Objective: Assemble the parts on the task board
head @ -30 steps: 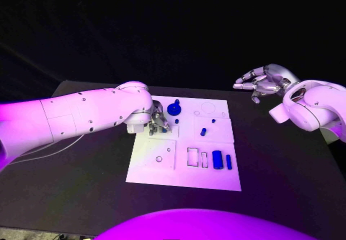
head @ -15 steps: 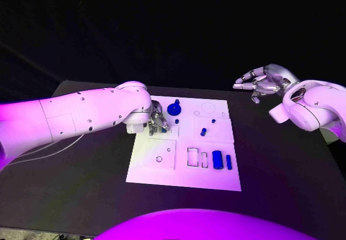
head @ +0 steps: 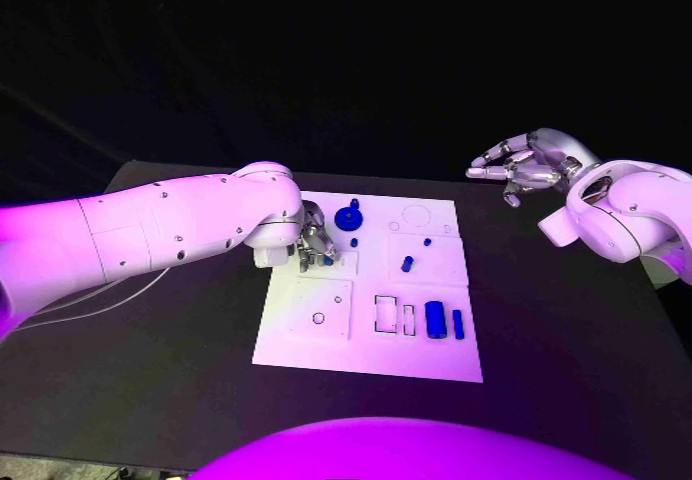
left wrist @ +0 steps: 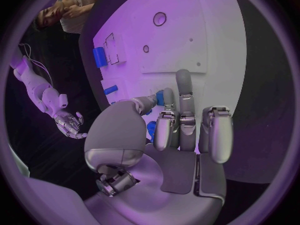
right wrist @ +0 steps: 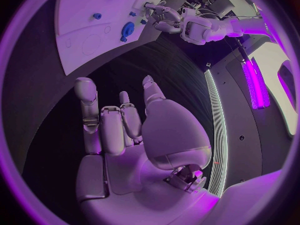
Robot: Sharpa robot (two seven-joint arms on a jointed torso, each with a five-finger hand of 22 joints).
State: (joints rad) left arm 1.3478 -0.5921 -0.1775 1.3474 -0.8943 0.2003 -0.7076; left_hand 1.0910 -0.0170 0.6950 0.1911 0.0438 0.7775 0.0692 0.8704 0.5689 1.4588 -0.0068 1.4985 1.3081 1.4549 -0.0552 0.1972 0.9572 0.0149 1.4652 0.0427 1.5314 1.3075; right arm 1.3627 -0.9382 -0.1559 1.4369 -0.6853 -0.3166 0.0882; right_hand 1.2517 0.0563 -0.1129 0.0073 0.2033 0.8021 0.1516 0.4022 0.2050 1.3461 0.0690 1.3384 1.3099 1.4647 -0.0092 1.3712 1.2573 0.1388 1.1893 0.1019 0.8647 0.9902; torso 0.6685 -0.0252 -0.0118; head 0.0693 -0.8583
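Note:
The white task board (head: 310, 340) lies mid-table. My left hand (head: 315, 245) is low over its far left part, and its thumb and a finger pinch a small blue part (left wrist: 159, 98). Close by stands a blue knob-shaped part (head: 348, 215). Small blue pegs (head: 407, 264) lie in the middle of the board, and a blue cylinder (head: 434, 319) and a thin blue bar (head: 457, 322) lie near its right front. My right hand (head: 519, 165) hangs raised beyond the table's far right corner, fingers apart, holding nothing.
The board has rectangular slots (head: 387, 312) beside the cylinder, a small round hole (head: 317, 319) in its near left panel and a ring outline (head: 417, 214) at its far right. Black table surface (head: 577, 330) surrounds the board.
The left hand's fingers have stayed in place over the board's far left part. The right hand has stayed where it was.

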